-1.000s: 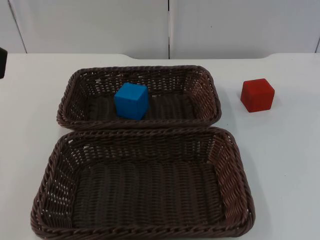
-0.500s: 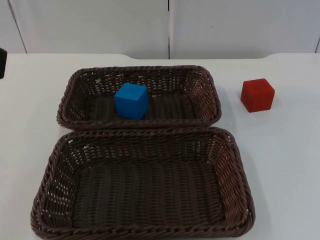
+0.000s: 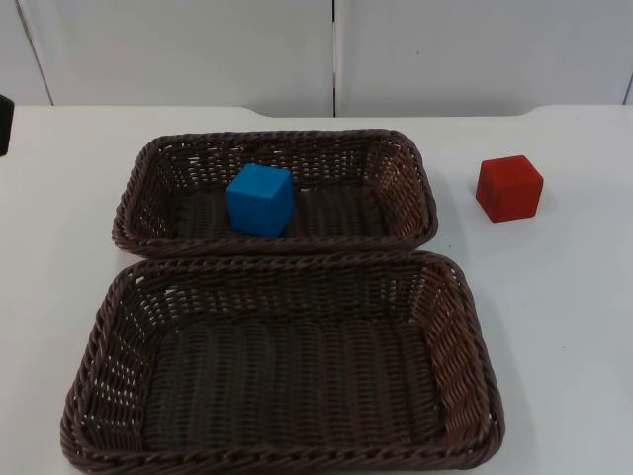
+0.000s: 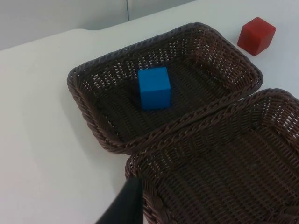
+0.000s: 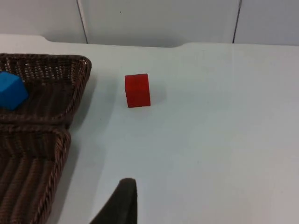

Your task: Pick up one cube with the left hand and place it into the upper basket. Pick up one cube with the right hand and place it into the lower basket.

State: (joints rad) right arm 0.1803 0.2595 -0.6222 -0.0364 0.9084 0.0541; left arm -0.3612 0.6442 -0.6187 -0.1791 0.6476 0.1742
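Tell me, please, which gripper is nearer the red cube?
Probably right. The right gripper faces the red cube across bare table; the left gripper sits beyond both baskets.

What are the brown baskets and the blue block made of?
Upper basket and lower basket: probably woven wicker or plastic rattan, dark brown, with braided rims and gaps between strands. Blue cube: looks like matte painted wood or foam, smooth faces with no shine.
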